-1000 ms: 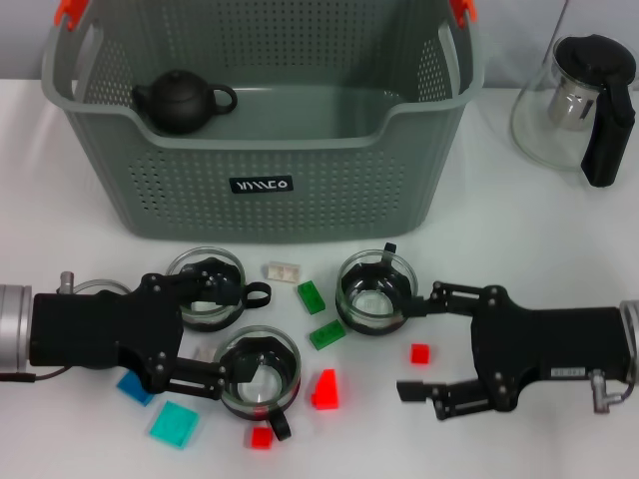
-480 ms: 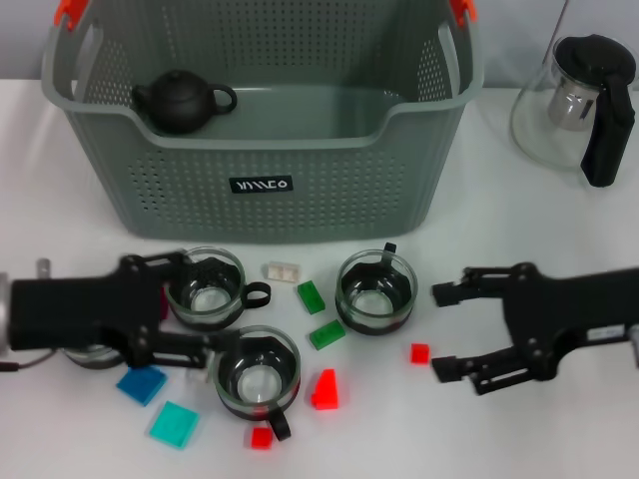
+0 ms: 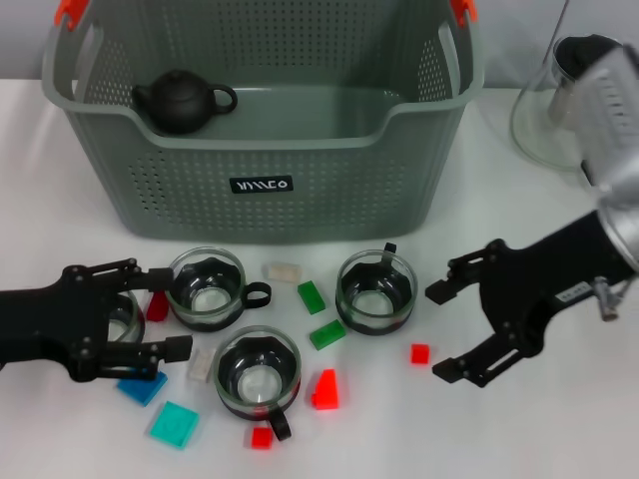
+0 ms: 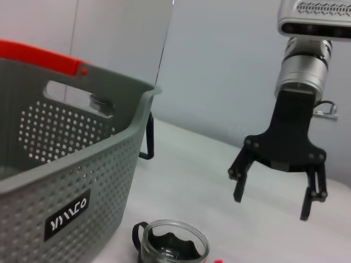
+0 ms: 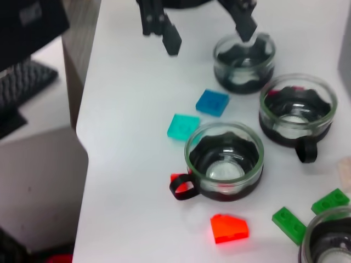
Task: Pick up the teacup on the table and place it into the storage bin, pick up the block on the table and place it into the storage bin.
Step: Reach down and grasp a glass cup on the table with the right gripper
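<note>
The grey-green storage bin [image 3: 260, 185] stands at the back with a black teapot [image 3: 182, 100] inside; it also shows in the left wrist view [image 4: 66, 181]. Three glass teacups [image 3: 207, 289], [image 3: 258, 372], [image 3: 376, 291] stand before it. Another teacup [image 3: 122, 317] lies partly between the fingers of my left gripper [image 3: 172, 311], which is open and empty. My right gripper [image 3: 439, 333] is open and empty, right of the right-hand cup. Small blocks lie around: green [image 3: 312, 297], red wedge [image 3: 323, 389], red [image 3: 419, 353], cyan [image 3: 174, 424], blue [image 3: 140, 387].
A glass carafe with a black handle [image 3: 559, 100] stands at the back right, partly behind my right arm. The right wrist view shows the left gripper [image 5: 205, 30], the cups [image 5: 225, 159] and the table's edge beside them. The left wrist view shows the right gripper [image 4: 279, 181].
Both grippers have drawn back from the cups, the left one to the left and the right one slightly to the right. The cups and blocks stay in place.
</note>
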`<state>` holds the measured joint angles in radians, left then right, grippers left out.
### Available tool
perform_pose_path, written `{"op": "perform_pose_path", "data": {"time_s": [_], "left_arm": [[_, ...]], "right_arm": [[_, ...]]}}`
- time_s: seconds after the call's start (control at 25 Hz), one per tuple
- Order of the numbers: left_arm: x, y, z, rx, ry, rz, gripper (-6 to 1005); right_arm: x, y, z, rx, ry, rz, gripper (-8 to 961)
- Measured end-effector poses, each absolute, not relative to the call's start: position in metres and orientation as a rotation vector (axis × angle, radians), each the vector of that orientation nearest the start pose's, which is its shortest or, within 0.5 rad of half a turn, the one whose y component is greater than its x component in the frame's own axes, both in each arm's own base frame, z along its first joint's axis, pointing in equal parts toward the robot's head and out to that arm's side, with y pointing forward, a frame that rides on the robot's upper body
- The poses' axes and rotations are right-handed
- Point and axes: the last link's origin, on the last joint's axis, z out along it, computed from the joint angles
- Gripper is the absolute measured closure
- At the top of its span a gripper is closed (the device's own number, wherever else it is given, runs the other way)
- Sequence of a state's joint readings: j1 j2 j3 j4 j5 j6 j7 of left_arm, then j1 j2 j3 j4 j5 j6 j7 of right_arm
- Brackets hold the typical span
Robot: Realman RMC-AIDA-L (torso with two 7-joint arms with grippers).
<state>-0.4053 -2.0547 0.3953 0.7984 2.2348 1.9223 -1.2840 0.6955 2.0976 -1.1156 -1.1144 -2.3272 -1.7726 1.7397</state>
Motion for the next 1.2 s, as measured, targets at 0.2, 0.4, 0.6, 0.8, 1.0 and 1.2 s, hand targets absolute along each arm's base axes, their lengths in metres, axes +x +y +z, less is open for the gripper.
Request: {"op": "perform_pose_path", "data": {"time_s": [0.2, 0.4, 0.6, 0.8, 1.0, 1.2], "left_arm": [[-0.301, 0.255, 0.043, -2.795, -0.541, -0.795, 79], [-0.295, 0.257, 0.036, -2.789, -0.532, -0.824, 79], [-0.292, 0.26, 0.036, -2.768, -0.525, -0.873, 79], [-0.292, 0.259, 0.036, -2.754, -0.526, -0.897, 79], [-0.292, 0.257, 0.034, -2.752, -0.54, -0.91, 79], [-0.292, 0.257, 0.034, -2.75, -0.544, -0.911, 79]], "right_arm": [[0.153, 0.345, -0.021, -3.203, 0.07, -0.236, 11], [0.141, 0.347, -0.036, -3.191, -0.062, -0.343, 11], [0.129, 0.351, -0.053, -3.149, -0.2, -0.433, 12], [0.129, 0.351, -0.073, -3.101, -0.275, -0.488, 11], [0.129, 0.35, -0.082, -3.08, -0.297, -0.513, 11], [0.132, 0.355, -0.083, -3.043, -0.301, -0.528, 156]]}}
